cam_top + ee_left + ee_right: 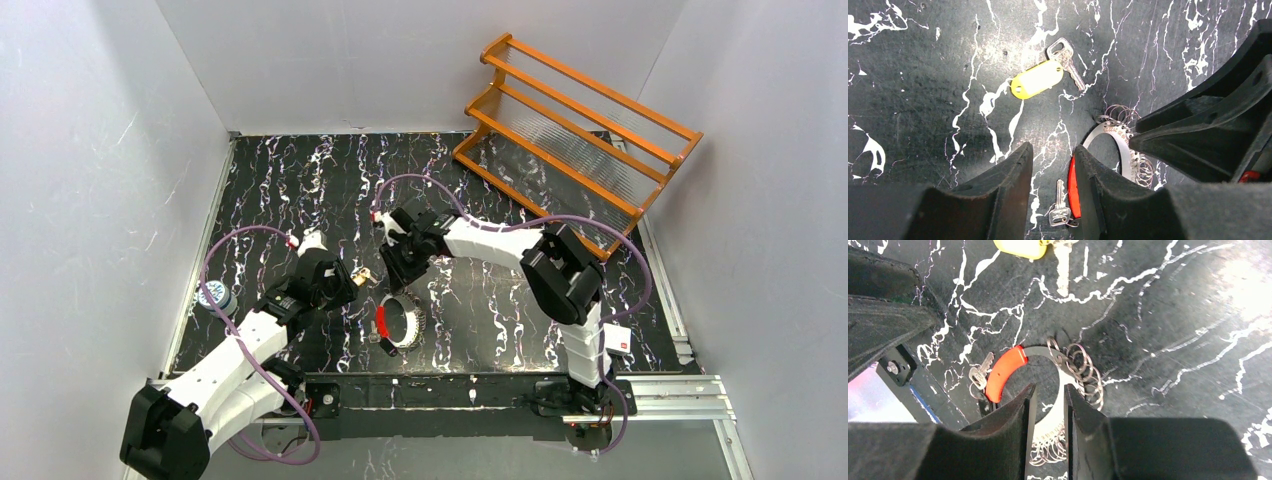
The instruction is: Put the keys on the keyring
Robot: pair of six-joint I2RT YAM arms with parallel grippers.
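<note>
— Where to look for the keyring [416, 322]?
— Flat on the black marbled table [300, 180], just beneath the right gripper [1049, 388], with the red section [1005, 371] toward the left gripper [1053, 150]. Partly hidden under both grippers.
— Gripping anything?
— Nothing in the left: jaws apart, small key and red section visible between. Narrowly parted on the right too, nothing pinched. Touching the band or not, hard to say.
— And the keys?
— Small silver key [1059, 205] right beside the red section, possibly hooked on. Yellow-tagged key [1037, 79] lying apart, cut off at the right wrist view's top edge.
</note>
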